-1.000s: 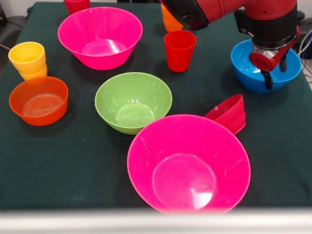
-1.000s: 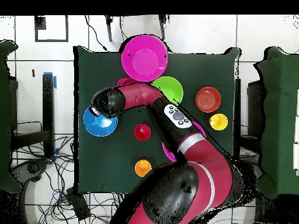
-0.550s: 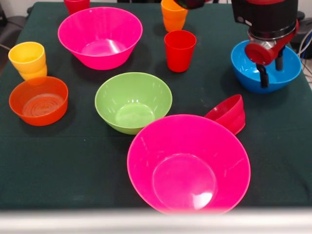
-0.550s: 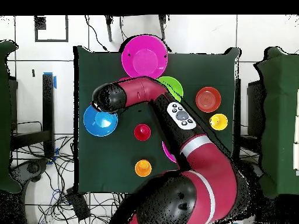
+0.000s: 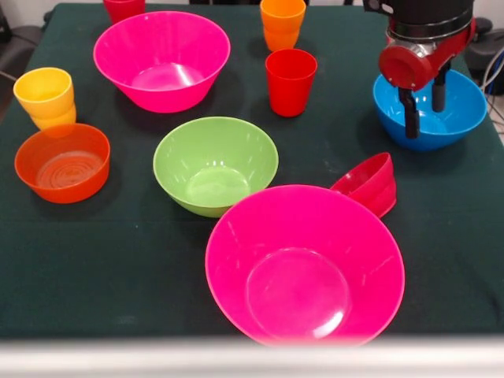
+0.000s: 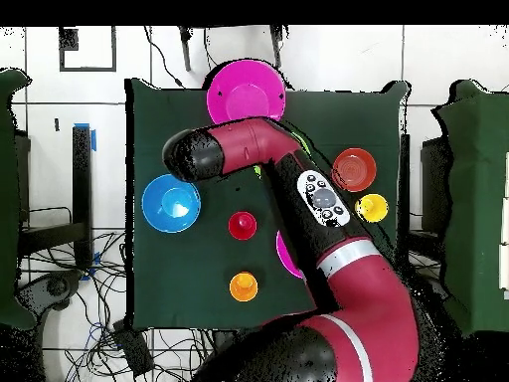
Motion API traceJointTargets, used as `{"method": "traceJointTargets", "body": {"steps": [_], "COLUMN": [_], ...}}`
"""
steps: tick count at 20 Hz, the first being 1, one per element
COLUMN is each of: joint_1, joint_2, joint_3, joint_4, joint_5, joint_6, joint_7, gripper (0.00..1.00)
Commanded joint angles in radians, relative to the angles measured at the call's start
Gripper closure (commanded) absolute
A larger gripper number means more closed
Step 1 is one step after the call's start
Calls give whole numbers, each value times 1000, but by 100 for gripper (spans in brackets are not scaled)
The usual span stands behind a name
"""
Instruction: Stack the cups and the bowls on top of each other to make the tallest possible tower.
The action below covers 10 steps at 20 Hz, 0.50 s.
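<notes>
My gripper point(image 5: 424, 122) hangs open and empty well above the table, its two dark fingers point(image 5: 410, 118) on the near side of the blue bowl. A small red bowl point(image 5: 370, 183) lies tipped on its side against the near hot-pink bowl point(image 5: 305, 264). The lime-green bowl point(image 5: 215, 164) stands alone mid-table. Behind it are the red cup point(image 5: 290, 81), the orange cup point(image 5: 282, 24) and a second hot-pink bowl point(image 5: 161, 59). The yellow cup point(image 5: 45, 96) and the translucent orange bowl point(image 5: 61, 161) are at the left. No tower shows. Overhead, the arm point(image 6: 249, 149) hides the gripper beside the blue bowl point(image 6: 171, 203).
Another red cup point(image 5: 124, 8) is cut off at the far edge. The dark green cloth point(image 5: 102, 260) covers the table, with bare cloth at the near left. Overhead, the arm covers the green bowl and part of a pink bowl point(image 6: 283, 254).
The gripper has risen and shifted nearer and slightly left, away from the blue bowl. The upper arm has swung out of the front view, uncovering the orange cup. No object has moved.
</notes>
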State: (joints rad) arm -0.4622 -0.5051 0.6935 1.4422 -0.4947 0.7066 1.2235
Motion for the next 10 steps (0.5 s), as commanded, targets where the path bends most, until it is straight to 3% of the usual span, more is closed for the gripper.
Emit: {"method": "traceJointTargets", "body": {"steps": [1,10], "joint_1": [-17,-35], "joint_2": [-8,24], "joint_3": [-59,-49], "joint_4": [-49,-42], "joint_5": [-20,-6], "joint_6": [-79,-227], "joint_7": [94,147], "gripper": [0,0]}}
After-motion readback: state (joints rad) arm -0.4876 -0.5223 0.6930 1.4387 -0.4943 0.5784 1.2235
